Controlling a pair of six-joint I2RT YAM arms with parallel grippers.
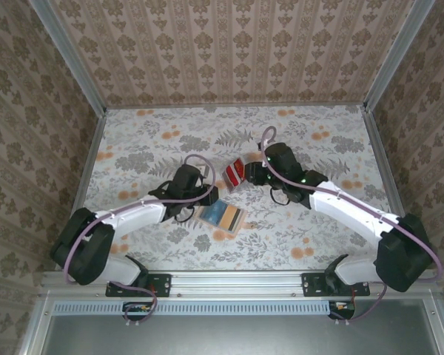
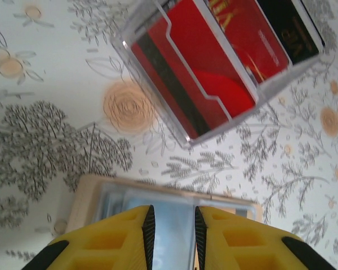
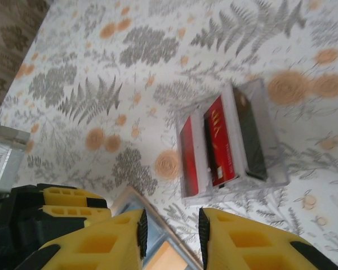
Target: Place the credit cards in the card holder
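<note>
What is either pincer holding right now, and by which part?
Nothing, as far as shows: the left pincer and right pincer stand slightly open near the card holder, gaps empty.

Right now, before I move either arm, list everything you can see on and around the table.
red cards: at least two, red, standing in the clear box
black card: one, black, at one end of that box
clear box: one, transparent, mid-table, just beyond the holder
holder: one, tan rim, bluish-grey inside, lying open mid-table
table: one, white cloth with orange and grey floral print
walls: three, beige patterned, around the table
left arm, right arm: white and black, purple cables, reaching from the near edge
left end effector: yellow fingers, slightly apart, over the holder
right end effector: yellow fingers, slightly apart, beside the clear box
</note>
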